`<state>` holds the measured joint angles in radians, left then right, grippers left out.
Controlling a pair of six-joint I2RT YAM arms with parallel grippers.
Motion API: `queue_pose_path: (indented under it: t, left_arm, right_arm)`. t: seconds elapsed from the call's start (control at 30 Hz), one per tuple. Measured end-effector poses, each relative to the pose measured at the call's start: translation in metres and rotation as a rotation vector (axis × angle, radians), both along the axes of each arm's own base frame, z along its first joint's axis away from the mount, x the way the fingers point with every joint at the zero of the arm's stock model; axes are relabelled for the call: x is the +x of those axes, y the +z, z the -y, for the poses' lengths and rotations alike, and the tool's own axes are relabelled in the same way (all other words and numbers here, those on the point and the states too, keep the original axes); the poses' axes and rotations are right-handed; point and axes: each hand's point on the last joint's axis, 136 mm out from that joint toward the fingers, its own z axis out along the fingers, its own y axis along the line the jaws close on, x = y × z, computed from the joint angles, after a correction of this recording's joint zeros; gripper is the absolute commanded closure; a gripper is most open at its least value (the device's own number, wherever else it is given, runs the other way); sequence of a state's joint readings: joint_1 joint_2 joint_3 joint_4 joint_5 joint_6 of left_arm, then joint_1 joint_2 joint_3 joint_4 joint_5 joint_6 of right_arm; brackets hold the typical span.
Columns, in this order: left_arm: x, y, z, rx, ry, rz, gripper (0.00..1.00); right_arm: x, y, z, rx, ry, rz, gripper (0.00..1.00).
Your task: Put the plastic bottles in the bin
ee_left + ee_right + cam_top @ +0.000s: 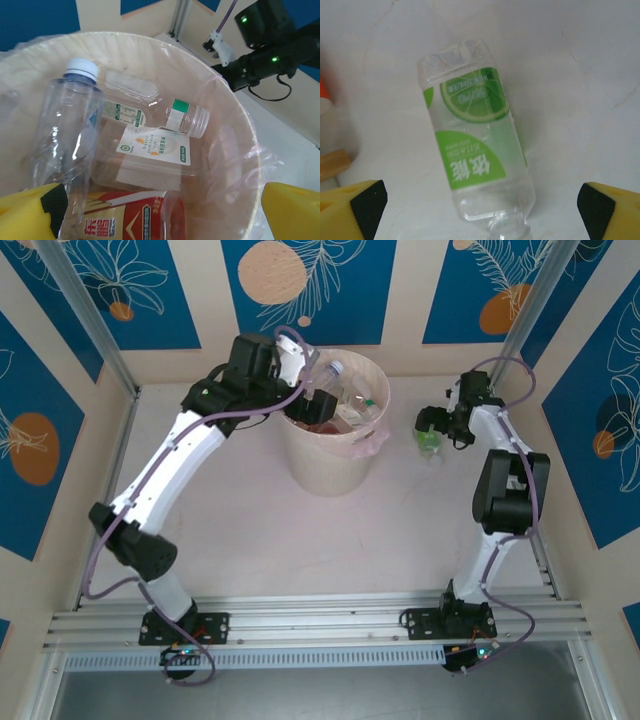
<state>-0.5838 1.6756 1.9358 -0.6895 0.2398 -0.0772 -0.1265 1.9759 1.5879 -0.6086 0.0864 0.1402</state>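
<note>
The right hand (481,210) is held spread wide just above the desk (580,75), with nothing grasped. A green-labelled bottle (475,150) lies flat on the desk between its yellow fingers (352,207), touched by neither, its neck toward the hand. The left hand (160,215) is likewise released and empty, poised over the bin (235,165). Just below it, a red-labelled bottle (125,220) and a clear white-capped bottle (65,135) are seen inside the bin. Farther in lie a flat bottle with an orange-printed label (150,150) and a bottle with a green-banded neck (170,115).
</note>
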Motion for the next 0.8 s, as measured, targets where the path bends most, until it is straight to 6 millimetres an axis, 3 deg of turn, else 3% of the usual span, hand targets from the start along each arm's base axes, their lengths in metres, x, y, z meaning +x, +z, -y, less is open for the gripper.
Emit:
queue_pose_path:
  t: [0.13, 0.5, 0.8]
  left_arm:
    - [-0.011, 0.002, -0.021, -0.029, 0.070, 0.058, 0.00]
    - [-0.028, -0.025, -0.078, -0.090, 0.300, 0.113, 0.00]
    - [-0.030, -0.049, -0.116, -0.088, 0.451, 0.090, 0.00]
  right_arm:
    - [0.010, -0.021, -0.001, -0.006, 0.028, -0.061, 0.06]
    - [0.041, -0.051, -0.014, -0.041, 0.084, -0.140, 0.13]
    - [0.047, -0.062, -0.020, -0.115, 0.084, -0.164, 0.33]
